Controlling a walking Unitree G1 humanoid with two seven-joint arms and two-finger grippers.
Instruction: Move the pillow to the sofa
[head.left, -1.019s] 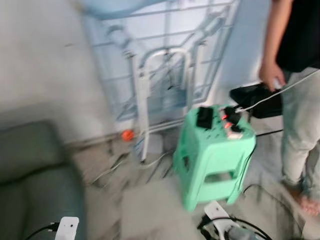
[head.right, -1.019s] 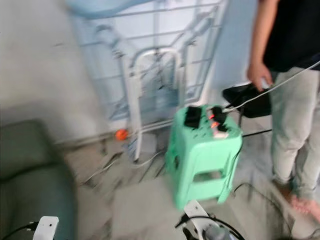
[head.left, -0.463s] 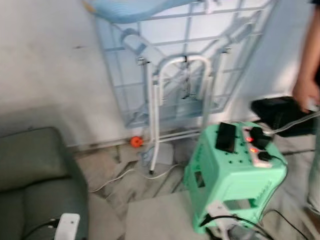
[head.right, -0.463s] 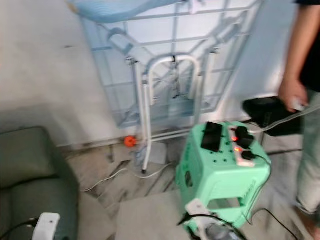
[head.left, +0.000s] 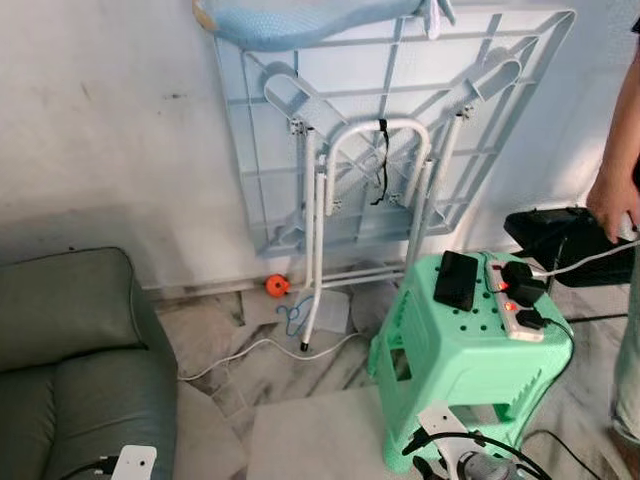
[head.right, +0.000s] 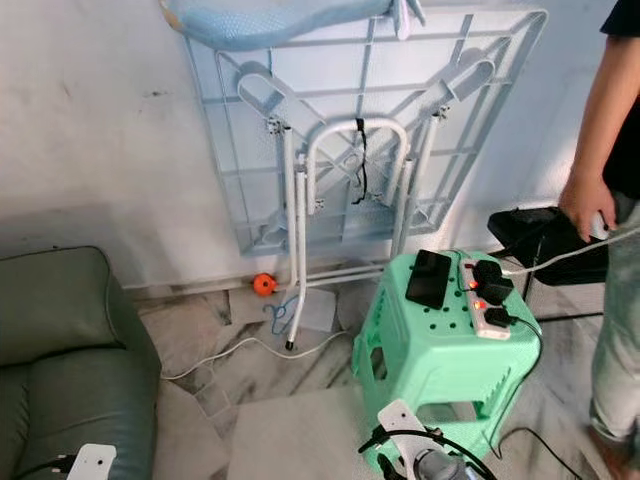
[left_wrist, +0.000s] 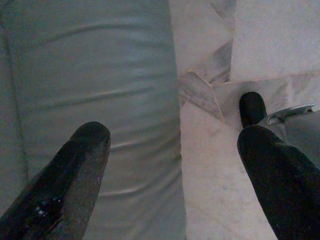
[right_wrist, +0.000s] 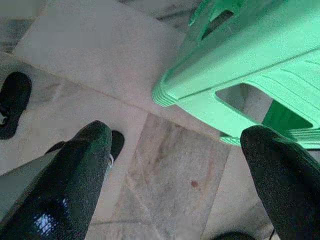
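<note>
- The pillow (head.left: 300, 18), pale blue, is seen resting on the top edge of the folded table (head.left: 390, 130) leaned against the wall.
- The sofa (head.left: 70, 370) is found low to the robot's left, nothing laid on its seat.
- The left gripper (left_wrist: 175, 165) is held apart over the sofa's edge; the right gripper (right_wrist: 175, 170) is spread above the floor beside the green stool (head.left: 470, 370).
- A high, two-handed reach is judged best, lifting straight off the edge.
- No containers are seen; the stool top carries a power strip (head.left: 512, 300) and a phone (head.left: 457, 280).
- A person's hand (head.left: 610, 205) is noted by a black bag (head.left: 560, 235).

Green stool (head.left: 470, 360) carrying a power strip (head.left: 515, 310) stands right of grey sofa (head.left: 70, 360)
</note>
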